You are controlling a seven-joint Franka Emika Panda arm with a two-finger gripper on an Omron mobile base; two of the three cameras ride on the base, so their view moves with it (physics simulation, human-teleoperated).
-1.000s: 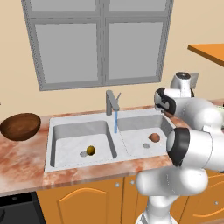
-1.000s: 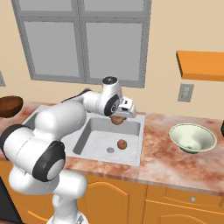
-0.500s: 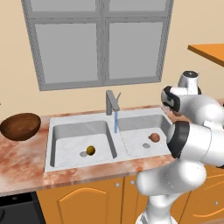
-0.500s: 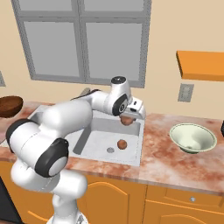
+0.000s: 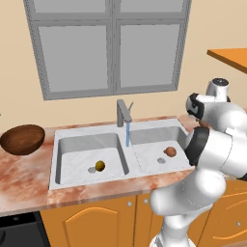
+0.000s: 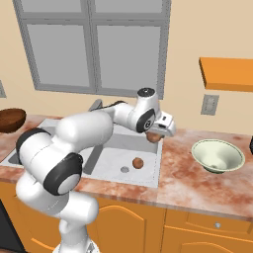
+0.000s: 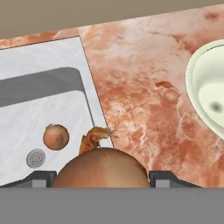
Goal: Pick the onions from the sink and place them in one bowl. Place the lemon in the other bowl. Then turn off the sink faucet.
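A dark brown wooden bowl (image 5: pixel 22 139) sits at the far left of the reddish marbled countertop (image 6: pixel 197 178). In the light-grey double sink (image 5: pixel 72 140), a yellow-olive lemon (image 5: pixel 100 166) lies left, one reddish-brown onion (image 6: pixel 138 162) right. The hand (image 6: pixel 159 132) is clenched on the second onion (image 7: pixel 101 167) above the sink's right rim. The pale green-white bowl (image 6: pixel 218 156) stands rightmost.

grey window (image 5: pixel 111 46) above marbled countertop (image 6: pixel 192 183); orange cabinets (image 5: pixel 96 222), wall outlet (image 6: pixel 209 104)
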